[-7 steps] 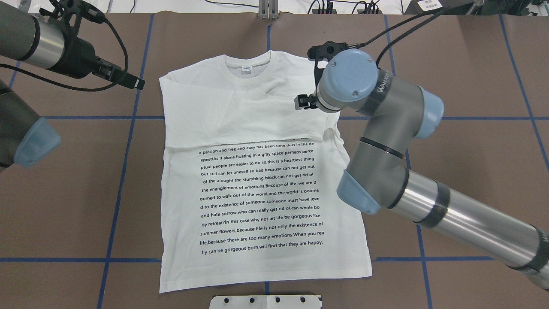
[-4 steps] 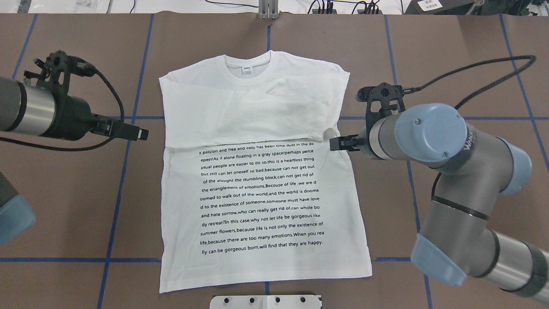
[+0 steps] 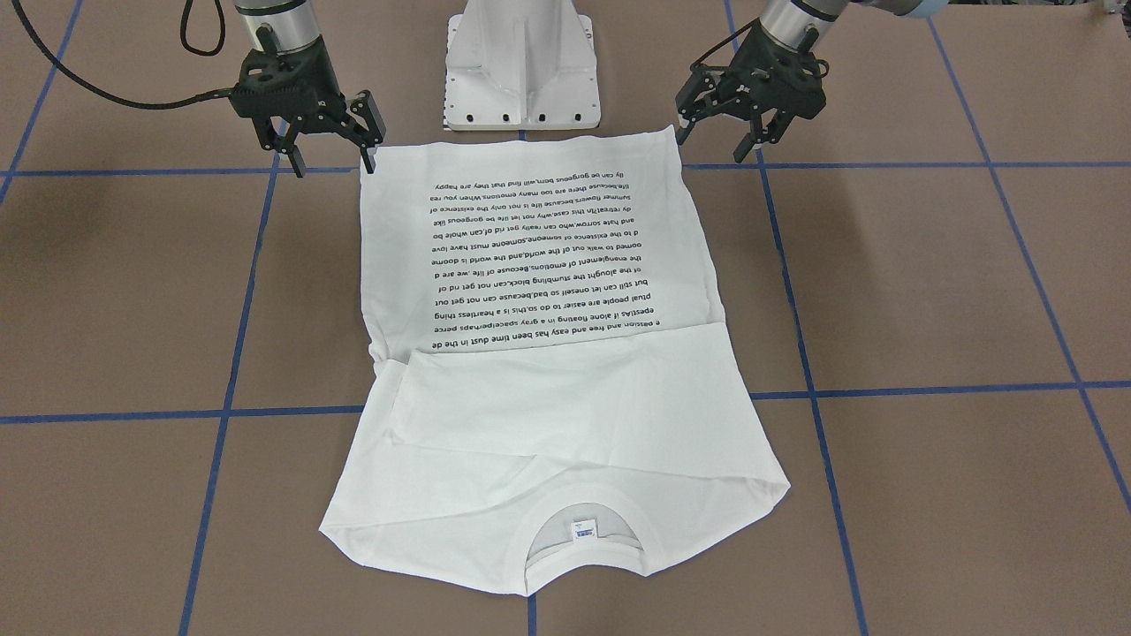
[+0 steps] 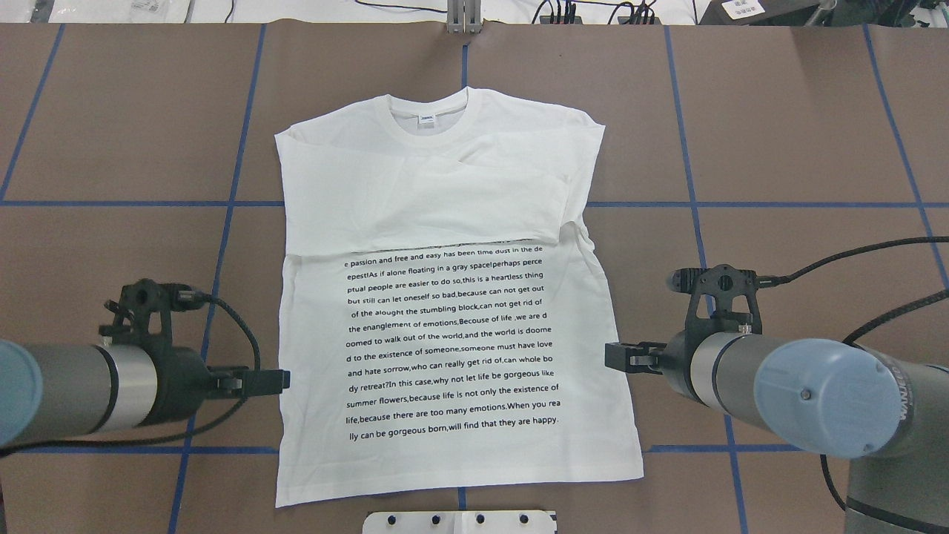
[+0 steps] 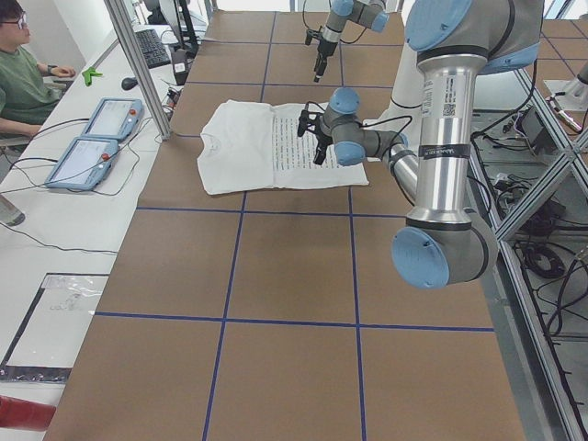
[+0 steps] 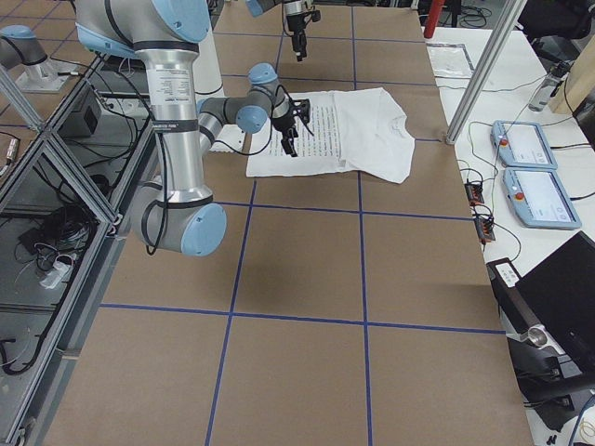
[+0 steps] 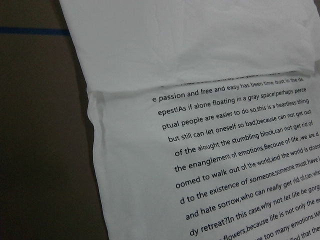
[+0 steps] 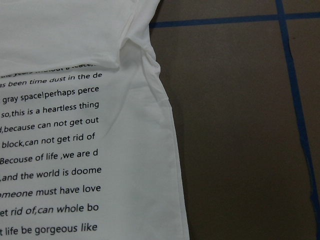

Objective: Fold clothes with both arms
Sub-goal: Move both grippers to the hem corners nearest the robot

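The white shirt [image 4: 445, 222] lies flat on the brown table, collar at the far side, both sleeves folded across the chest above the black text block. It also shows in the front view [image 3: 548, 406] and in both wrist views [image 7: 130, 165] [image 8: 145, 150]. My left gripper [image 4: 282, 380] [image 3: 714, 140] is open and empty beside the shirt's left edge near the hem. My right gripper [image 4: 609, 357] [image 3: 331, 163] is open and empty beside the right edge near the hem. Neither holds cloth.
The white pedestal base [image 3: 521, 62] [image 4: 460, 521] stands just behind the hem. Blue tape lines [image 4: 222, 222] grid the brown table. A seated operator [image 5: 18, 73] and two teach pendants [image 5: 92, 138] are beyond the collar end.
Both arms have swept back toward the robot along the shirt's sides, from sleeve level to near the hem. The shirt has not moved.
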Controlling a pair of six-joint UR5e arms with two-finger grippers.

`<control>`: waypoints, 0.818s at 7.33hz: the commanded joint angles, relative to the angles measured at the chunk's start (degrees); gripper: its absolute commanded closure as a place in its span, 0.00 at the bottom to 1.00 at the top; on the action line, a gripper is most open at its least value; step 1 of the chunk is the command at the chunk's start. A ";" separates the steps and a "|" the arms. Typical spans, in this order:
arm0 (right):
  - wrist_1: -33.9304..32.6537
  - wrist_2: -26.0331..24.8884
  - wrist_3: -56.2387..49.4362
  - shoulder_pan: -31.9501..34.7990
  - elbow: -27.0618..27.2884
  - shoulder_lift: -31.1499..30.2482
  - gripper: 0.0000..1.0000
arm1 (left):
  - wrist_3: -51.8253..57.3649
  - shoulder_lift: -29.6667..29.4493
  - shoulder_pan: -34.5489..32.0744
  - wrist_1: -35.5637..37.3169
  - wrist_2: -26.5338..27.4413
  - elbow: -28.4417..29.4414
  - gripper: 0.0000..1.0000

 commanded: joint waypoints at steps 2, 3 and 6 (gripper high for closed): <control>0.01 -1.06 1.35 -1.61 0.48 -1.11 0.00 | -11.20 -0.71 13.98 8.76 7.83 1.12 0.00; 0.01 -1.06 1.35 -1.61 0.39 -1.11 0.00 | -12.36 -1.06 15.49 9.03 8.37 1.65 0.01; 0.01 -1.15 1.35 -1.78 0.48 -1.02 0.00 | -12.55 -4.31 16.56 9.12 9.70 5.77 0.18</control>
